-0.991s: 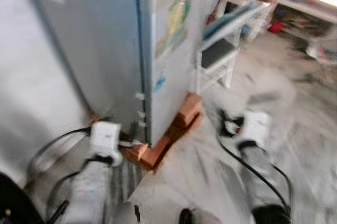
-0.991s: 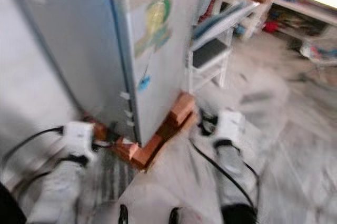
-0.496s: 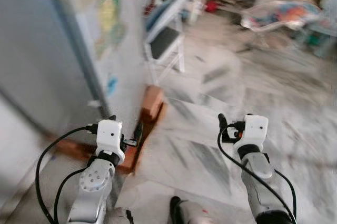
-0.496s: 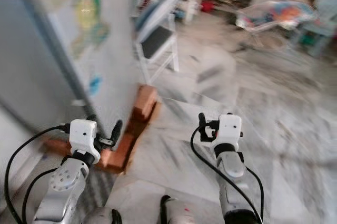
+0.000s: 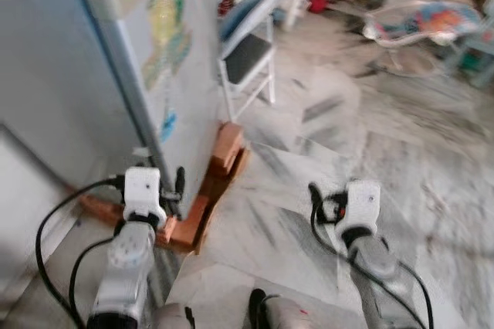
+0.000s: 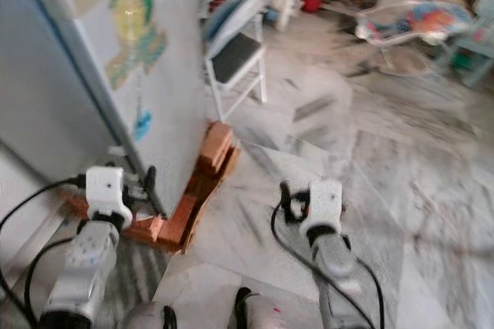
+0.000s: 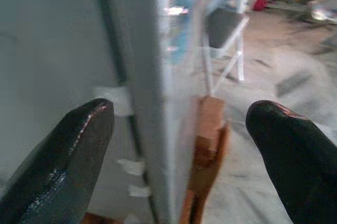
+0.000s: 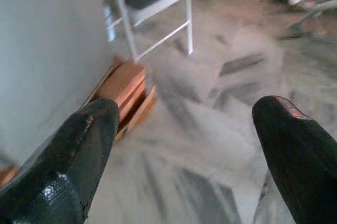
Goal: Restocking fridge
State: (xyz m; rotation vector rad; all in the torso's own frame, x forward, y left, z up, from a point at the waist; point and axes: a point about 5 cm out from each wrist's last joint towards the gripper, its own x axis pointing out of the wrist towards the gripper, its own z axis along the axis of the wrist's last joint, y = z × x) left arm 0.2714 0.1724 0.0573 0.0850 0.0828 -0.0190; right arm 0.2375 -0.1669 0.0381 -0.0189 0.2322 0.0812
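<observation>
Careful: your fridge [image 5: 116, 59] stands shut at front-left on wooden blocks [image 5: 220, 171]; left gripper [image 7: 179, 145] and right gripper [image 8: 184, 155] both hold empty jaws apart. Walking closer risks clipping those blocks.

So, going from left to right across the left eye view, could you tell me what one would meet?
Fridge → left gripper → bricks under the fridge → white folding chair → right gripper → baby bouncer.
</observation>
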